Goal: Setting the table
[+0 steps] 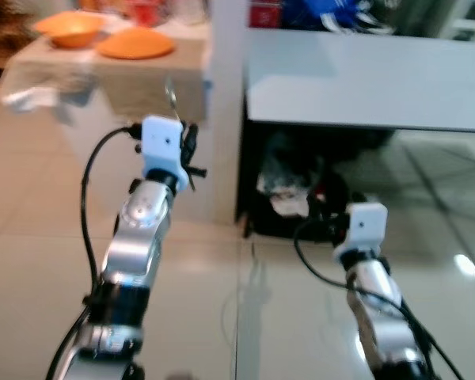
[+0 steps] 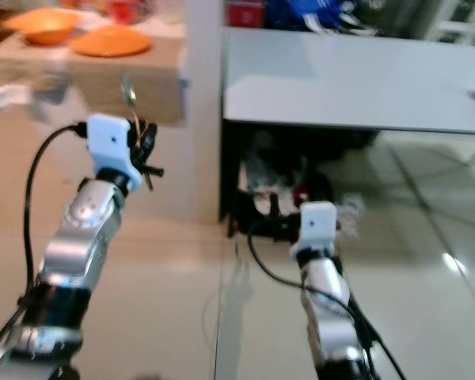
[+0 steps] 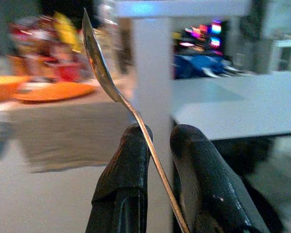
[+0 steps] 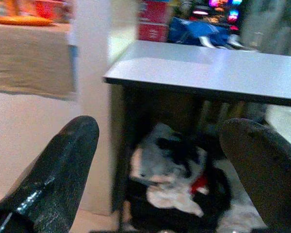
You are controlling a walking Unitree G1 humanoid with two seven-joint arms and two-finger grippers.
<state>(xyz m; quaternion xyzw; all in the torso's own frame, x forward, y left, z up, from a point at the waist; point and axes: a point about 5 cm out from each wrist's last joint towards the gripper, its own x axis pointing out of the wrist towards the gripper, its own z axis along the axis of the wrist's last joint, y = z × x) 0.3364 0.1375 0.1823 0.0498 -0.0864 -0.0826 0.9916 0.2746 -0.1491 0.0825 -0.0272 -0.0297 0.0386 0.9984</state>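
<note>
Nearest: left gripper [image 3: 155, 145], pinched on a metal spoon [image 3: 101, 68] by the lower handle, bowl end up and tilted. Raised in front of the robot in the head views. Right gripper [image 4: 160, 145] is held lower and to the right, fingers spread wide, nothing between them.

Spoon is judged light, rigid and slick; the grip sits on a thin handle edge, so rotation or slip in the pads [image 3: 131, 160] is likely if it is jolted. A hold nearer mid-handle would be steadier. Handle end is cut off below the fingers.

Further off: grey table [image 1: 364, 79], with a dark cluttered heap underneath [image 4: 179, 179] that can't be identified. Beyond, far left: cloth-covered table [image 1: 142, 87] with an orange bowl [image 1: 70, 30] and orange plate [image 1: 134, 43]. Heavy motion blur; other items there can't be made out.
</note>
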